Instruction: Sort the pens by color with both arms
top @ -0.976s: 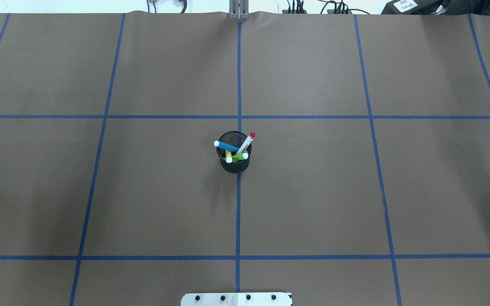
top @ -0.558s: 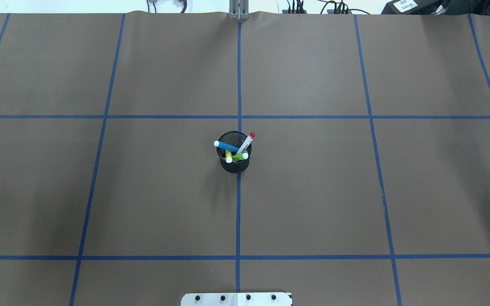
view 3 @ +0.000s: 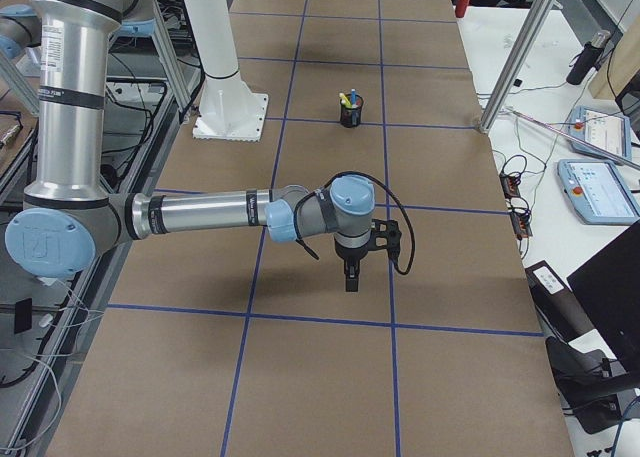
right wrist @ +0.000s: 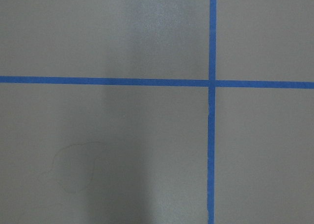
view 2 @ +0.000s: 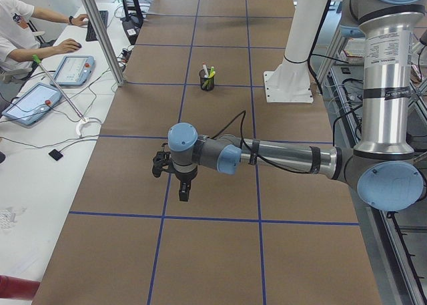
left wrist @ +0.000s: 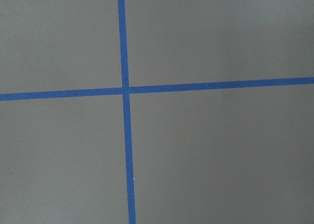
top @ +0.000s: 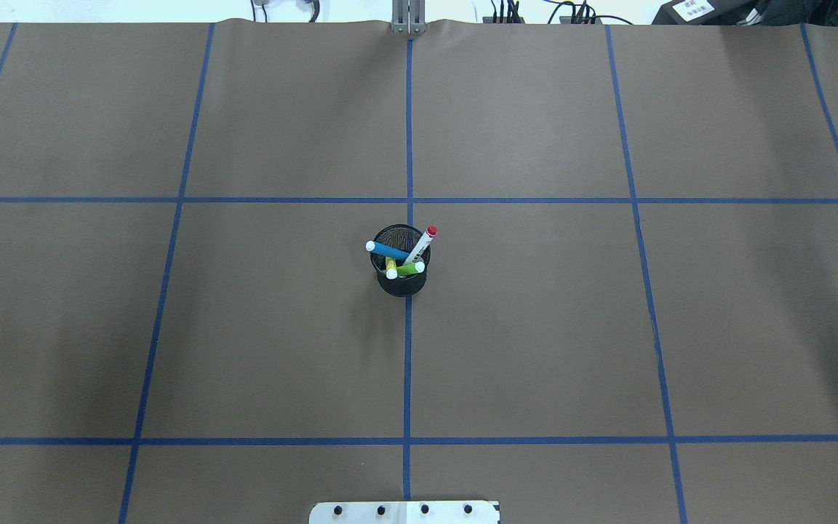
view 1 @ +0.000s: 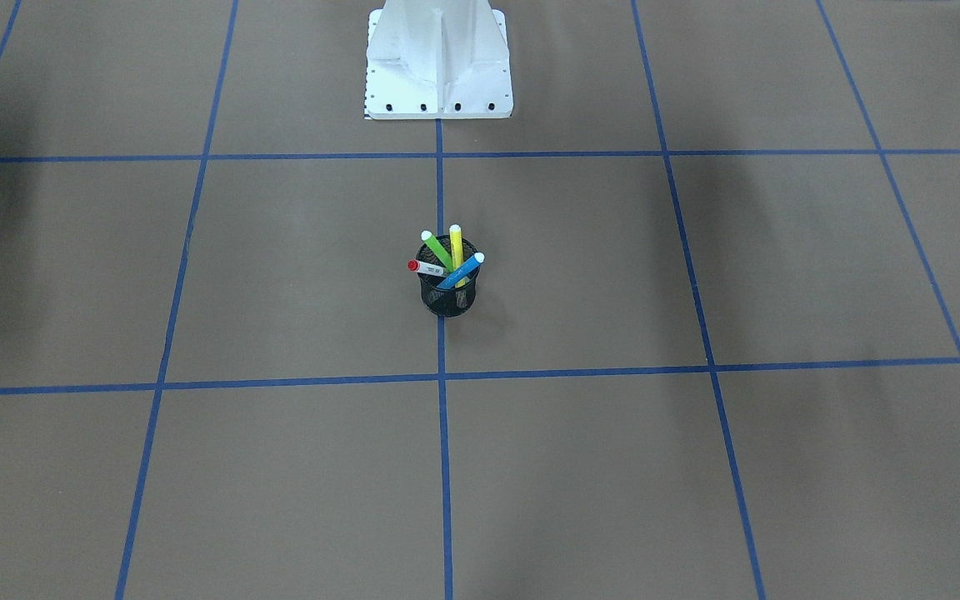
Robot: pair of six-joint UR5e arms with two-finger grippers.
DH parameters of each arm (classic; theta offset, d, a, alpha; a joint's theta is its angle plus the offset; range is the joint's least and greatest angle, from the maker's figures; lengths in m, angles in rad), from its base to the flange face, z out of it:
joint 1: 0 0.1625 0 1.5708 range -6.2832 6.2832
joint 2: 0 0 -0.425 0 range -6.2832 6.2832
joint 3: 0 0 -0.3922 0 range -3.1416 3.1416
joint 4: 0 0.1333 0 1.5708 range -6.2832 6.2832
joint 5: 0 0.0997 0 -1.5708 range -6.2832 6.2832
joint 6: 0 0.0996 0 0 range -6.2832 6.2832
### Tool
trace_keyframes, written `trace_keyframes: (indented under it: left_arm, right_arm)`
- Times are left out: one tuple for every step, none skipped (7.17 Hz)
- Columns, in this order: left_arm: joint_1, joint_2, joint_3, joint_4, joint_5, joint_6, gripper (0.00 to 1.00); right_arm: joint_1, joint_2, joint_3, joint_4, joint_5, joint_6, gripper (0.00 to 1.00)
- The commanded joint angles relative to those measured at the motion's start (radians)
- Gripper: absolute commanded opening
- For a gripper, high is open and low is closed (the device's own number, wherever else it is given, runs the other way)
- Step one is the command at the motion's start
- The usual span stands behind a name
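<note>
Because coloured pens (top: 390, 251) cross in the black mesh cup (top: 401, 285), we should descend vertically; left hand (view 2: 183, 197) and right hand (view 3: 350, 283), we cannot tell if open.

Brown surface (view 1: 613, 267) with a blue tape grid (view 1: 439, 192), black mesh cup (view 1: 445, 302). Inside: blue pen (view 1: 462, 273), green pen (view 1: 436, 250), yellow pen (view 1: 456, 246), white pen (view 1: 428, 268) with a red tip. Silver-grey left arm (view 2: 287, 157) and right arm (view 3: 200, 215), light-blue caps, white pedestal (view 1: 438, 67).

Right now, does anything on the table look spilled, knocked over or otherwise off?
Nothing stands out. The mesh cup stands upright on the centre tape line, with the blue pen, green pen, yellow pen and red-capped white pen all leaning inside it. No pen lies outside it.
</note>
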Motion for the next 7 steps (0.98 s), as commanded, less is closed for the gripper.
trace_keyframes:
  left_arm:
    - [0.002, -0.003, 0.002, -0.001, 0.000, 0.001, 1.00]
    - [0.001, -0.003, -0.003, 0.002, -0.002, -0.002, 1.00]
    - [0.001, -0.001, 0.000, -0.001, -0.002, -0.025, 1.00]
    - [0.002, -0.003, -0.004, -0.004, -0.002, -0.028, 1.00]
    - [0.002, 0.000, -0.001, -0.014, 0.000, -0.025, 1.00]
    - [0.002, 0.000, -0.001, -0.015, 0.000, -0.026, 1.00]
    - [0.002, 0.000, -0.004, -0.015, -0.002, -0.029, 1.00]
  right_arm:
    - [-0.002, -0.016, -0.009, 0.050, 0.010, 0.003, 1.00]
    - [-0.006, -0.015, -0.009, 0.058, 0.029, 0.003, 1.00]
    - [-0.017, -0.015, -0.009, 0.100, 0.055, 0.009, 1.00]
    - [-0.034, -0.015, -0.006, 0.130, 0.073, 0.013, 1.00]
    - [-0.055, -0.009, 0.002, 0.133, 0.095, 0.035, 1.00]
    - [-0.098, -0.001, 0.032, 0.139, 0.093, 0.100, 1.00]
    - [-0.158, 0.027, 0.078, 0.139, 0.083, 0.225, 1.00]
